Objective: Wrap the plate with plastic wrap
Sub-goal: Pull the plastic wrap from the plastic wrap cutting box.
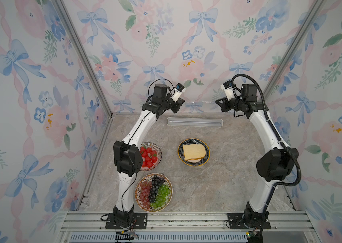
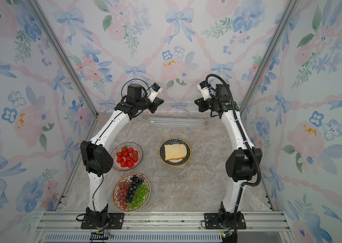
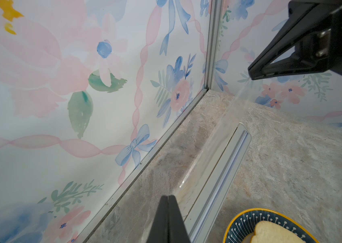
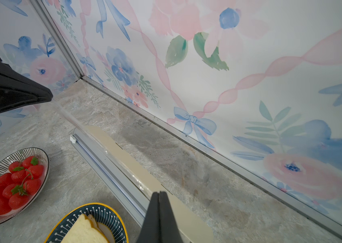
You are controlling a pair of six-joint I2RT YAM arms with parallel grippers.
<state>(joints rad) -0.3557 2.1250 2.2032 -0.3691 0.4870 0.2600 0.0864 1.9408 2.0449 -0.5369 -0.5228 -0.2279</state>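
**Fig. 1.** The plastic wrap [image 3: 232, 113] rises from its long cream box [image 1: 194, 122]. The box lies left-to-right near the back wall, with its white slider [image 1: 170, 121] at the left end. The film's top edge runs along the same axis, stretched between the left gripper [image 1: 182, 102] and the right gripper [image 1: 217, 102], both clenched on it above the box. The plate [image 1: 207, 152], carrying stacked bread slices, sits mid-worktop [image 1: 224, 178] on marbled grey-beige stone enclosed by 3 walls of floral wallpaper [image 1: 166, 52].

The scene is being lit brightly and evenly; only soft shadows are being cast on the tabletop [image 1: 218, 189]. Faint glints are being thrown off the plastic wrap [image 3: 214, 136].
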